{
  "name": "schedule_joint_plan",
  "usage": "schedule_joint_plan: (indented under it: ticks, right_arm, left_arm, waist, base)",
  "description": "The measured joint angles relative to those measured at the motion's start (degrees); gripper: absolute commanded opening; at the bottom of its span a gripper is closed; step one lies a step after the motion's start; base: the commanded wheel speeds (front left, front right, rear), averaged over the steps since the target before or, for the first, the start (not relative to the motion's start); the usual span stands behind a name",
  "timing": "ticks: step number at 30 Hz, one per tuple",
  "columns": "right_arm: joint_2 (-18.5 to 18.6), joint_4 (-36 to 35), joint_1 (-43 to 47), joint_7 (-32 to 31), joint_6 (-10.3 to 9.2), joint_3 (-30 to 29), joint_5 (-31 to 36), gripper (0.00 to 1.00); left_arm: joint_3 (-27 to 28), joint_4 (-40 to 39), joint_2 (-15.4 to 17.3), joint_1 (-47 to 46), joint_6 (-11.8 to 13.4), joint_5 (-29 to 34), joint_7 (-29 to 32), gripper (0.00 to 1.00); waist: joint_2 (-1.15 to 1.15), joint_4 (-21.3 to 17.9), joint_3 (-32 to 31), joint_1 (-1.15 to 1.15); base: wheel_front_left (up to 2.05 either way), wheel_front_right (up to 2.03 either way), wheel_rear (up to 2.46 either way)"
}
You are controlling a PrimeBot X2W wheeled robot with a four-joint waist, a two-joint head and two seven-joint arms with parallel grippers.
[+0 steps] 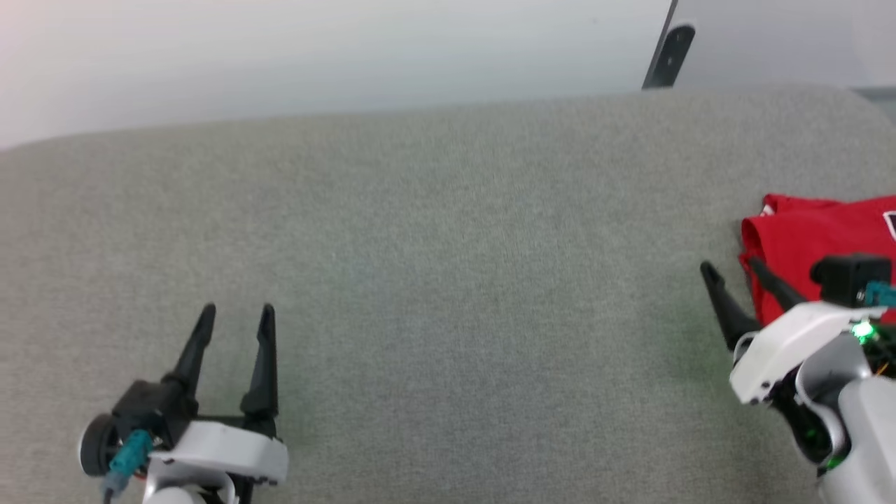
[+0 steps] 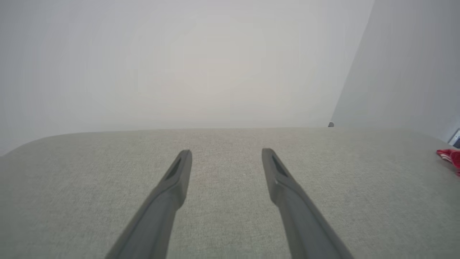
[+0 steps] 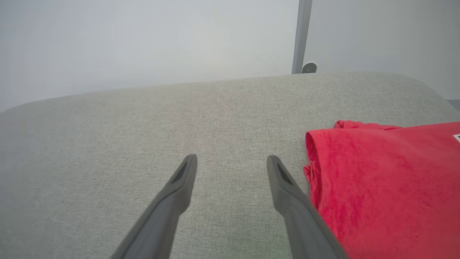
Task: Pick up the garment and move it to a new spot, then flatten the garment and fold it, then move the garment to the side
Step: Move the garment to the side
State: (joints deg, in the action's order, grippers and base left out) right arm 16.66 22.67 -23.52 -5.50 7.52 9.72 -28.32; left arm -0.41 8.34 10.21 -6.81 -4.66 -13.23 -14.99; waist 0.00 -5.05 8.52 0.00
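Garment (image 1: 819,231): just right of right gripper (image 1: 729,266), perhaps touching | jaws spread, empty | left gripper (image 1: 238,308) spread too

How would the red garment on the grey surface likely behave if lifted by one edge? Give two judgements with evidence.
Probably floppy: the garment lies flat with a rumpled fold at its edge, so it should drape. Probably light: thin cloth, barely rising off the grey surface, whose weave may resist sliding.

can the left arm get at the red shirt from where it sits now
Probably not easily: nothing blocks the left arm, but the garment lies far across the grey cushion, beside the right arm.
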Motion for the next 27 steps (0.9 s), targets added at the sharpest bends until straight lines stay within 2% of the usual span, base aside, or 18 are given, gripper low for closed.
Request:
schedule_joint_plan:
  ticks: [6,14,27]
  right_arm:
    - [-0.4,-3.2,5.1,2.0,0.0,-0.9,0.3,1.0]
    - [-1.7,-10.3,14.9,2.3,0.0,-6.9,0.7,1.0]
    - [-5.5,-25.6,26.0,-3.5,0.0,-14.8,3.7,1.0]
  left_arm:
    - [-1.4,1.6,-0.5,2.9,0.1,0.1,0.0,1.0]
    - [-2.3,0.5,-1.9,9.7,0.9,0.2,0.0,1.0]
    - [-1.5,-7.9,-1.5,17.2,2.7,0.9,-0.1,1.0]
  waist:
    - [0.0,0.8,-3.5,0.0]
    - [0.0,2.0,-7.4,0.0]
    - [0.0,3.0,-9.2,0.0]
  base:
    - [0.0,0.0,0.0]
    - [0.0,0.0,0.0]
    - [0.0,0.0,0.0]
